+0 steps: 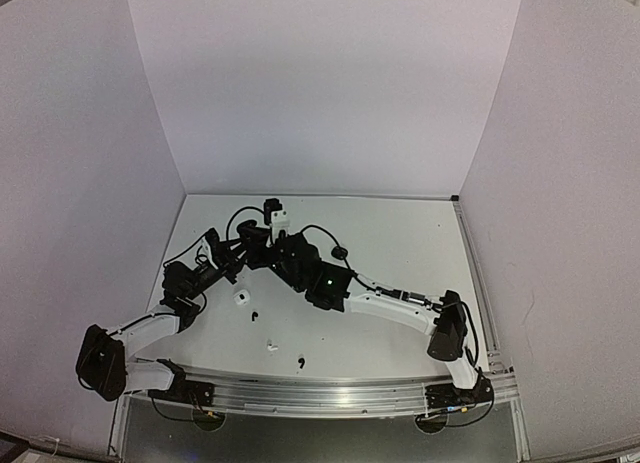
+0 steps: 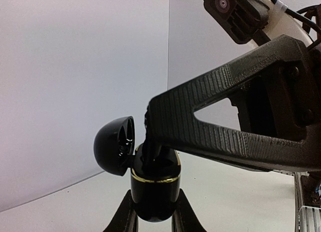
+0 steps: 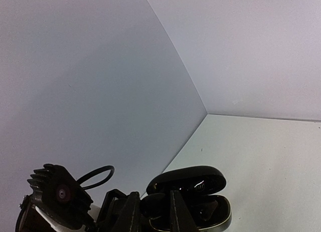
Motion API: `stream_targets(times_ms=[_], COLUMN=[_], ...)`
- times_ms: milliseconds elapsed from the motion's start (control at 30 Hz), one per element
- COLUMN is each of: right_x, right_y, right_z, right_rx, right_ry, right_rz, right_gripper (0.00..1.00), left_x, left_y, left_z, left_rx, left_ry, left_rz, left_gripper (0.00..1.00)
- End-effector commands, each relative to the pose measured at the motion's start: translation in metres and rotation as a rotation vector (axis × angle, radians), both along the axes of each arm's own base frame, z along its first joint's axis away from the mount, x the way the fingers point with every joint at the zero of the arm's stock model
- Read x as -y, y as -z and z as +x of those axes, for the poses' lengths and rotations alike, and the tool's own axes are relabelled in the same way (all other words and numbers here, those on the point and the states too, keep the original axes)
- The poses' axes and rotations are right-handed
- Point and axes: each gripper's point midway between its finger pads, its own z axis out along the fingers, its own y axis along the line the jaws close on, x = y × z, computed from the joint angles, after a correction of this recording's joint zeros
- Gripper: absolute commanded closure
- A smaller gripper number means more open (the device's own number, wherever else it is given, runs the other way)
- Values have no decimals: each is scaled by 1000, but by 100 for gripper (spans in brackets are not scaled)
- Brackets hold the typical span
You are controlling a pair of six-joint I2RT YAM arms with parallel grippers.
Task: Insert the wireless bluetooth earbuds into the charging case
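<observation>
- charging case (image 2: 155, 184): glossy black, rounded, with a gold band round the rim. It stands upright. The lid (image 2: 113, 144) is hinged open toward 9 o'clock in the left wrist view, and hollows show on its inner face.
- left end effector (image 2: 154, 212): one finger presses each side of the case's lower half, clamped on it.
- In the top view this grasp sits at about 10 o'clock from the tabletop's middle. The case itself is mostly hidden among the arms there.
- right end effector (image 3: 154, 204): fingers drawn near together with a narrow gap, tips right at the case mouth. Something dark sits between the tips, and I cannot tell if that is a bud or part of the case.
- In the left wrist view, one right finger (image 2: 200, 137) comes in from 3 o'clock and its tip dips into the opening.
- Loose buds lie toward 6 o'clock from where the end effectors meet: black earbud (image 1: 255, 315), white earbud (image 1: 269, 345), second black earbud (image 1: 301, 362). All are tiny and apart from each other.
- small white item (image 1: 241, 296): just at 11 o'clock from the first black bud, too small to identify.
- tabletop (image 1: 400, 243): white, matte.
- wall panels (image 1: 320, 83): pale, closing in three sides.
- rail (image 1: 330, 393): metal, along the 6 o'clock edge, carrying both arm bases.
</observation>
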Motion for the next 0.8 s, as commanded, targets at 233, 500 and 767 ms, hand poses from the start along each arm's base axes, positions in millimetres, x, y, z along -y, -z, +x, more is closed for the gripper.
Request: stream_targets(times_ms=[233,500,767], right_x=[8,10,5], right_y=[15,7,-12], right_z=[0,1,-7], right_rx=[8,41,87], right_ry=[24,31,-26], right_rz=[-103,-115,-108], right_gripper=[82,78,67], left_x=[-4,-3,-2], left_y=[-48,-47,-41], left_z=[-13,-14,-10], left_rx=[158,152,86], left_ry=[8,21,26], left_rz=[-70,-68,-77], left_gripper=[100,100,100])
